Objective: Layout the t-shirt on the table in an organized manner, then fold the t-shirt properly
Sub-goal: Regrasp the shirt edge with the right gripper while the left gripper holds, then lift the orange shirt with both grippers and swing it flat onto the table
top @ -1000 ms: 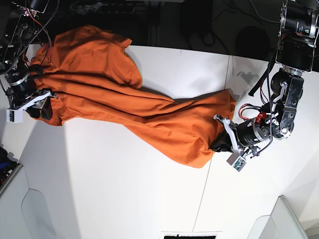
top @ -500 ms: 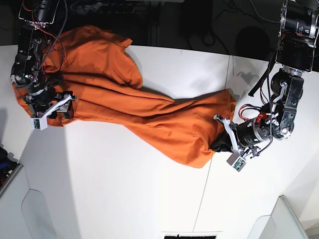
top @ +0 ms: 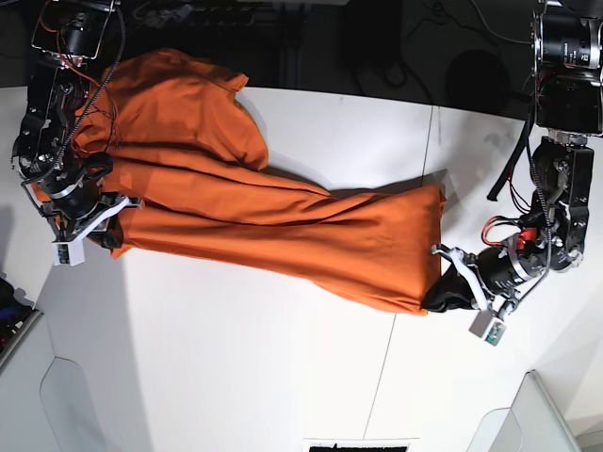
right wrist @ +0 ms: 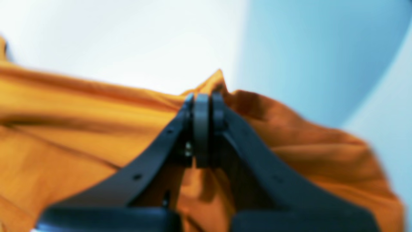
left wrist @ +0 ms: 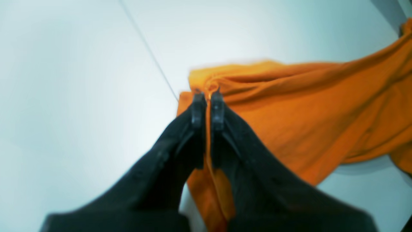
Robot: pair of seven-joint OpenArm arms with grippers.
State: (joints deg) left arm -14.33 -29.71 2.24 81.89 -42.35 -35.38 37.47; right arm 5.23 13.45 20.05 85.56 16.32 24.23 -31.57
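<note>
The orange t-shirt (top: pixel 283 221) lies stretched across the white table (top: pixel 236 367) as a long, creased band between my two grippers. On the base view's right, my left gripper (top: pixel 445 290) is shut on the shirt's end; the left wrist view shows its fingertips (left wrist: pixel 199 106) pinching an orange fold (left wrist: pixel 305 106). On the base view's left, my right gripper (top: pixel 102 224) is shut on the other end. In the blurred right wrist view its fingers (right wrist: pixel 219 109) are closed with fabric (right wrist: pixel 80 122) bunched around them. I see no neck label.
A bunched part of the shirt (top: pixel 179 85) reaches past the table's far edge into a dark area with cables. A thin seam (top: pixel 415 217) crosses the tabletop. Grey bin corners stand at the front left (top: pixel 19 358) and front right (top: pixel 546 414).
My right gripper has moved onto the shirt's left end and shut on it. My left gripper has pulled its end rightward, so the shirt lies straighter and more taut.
</note>
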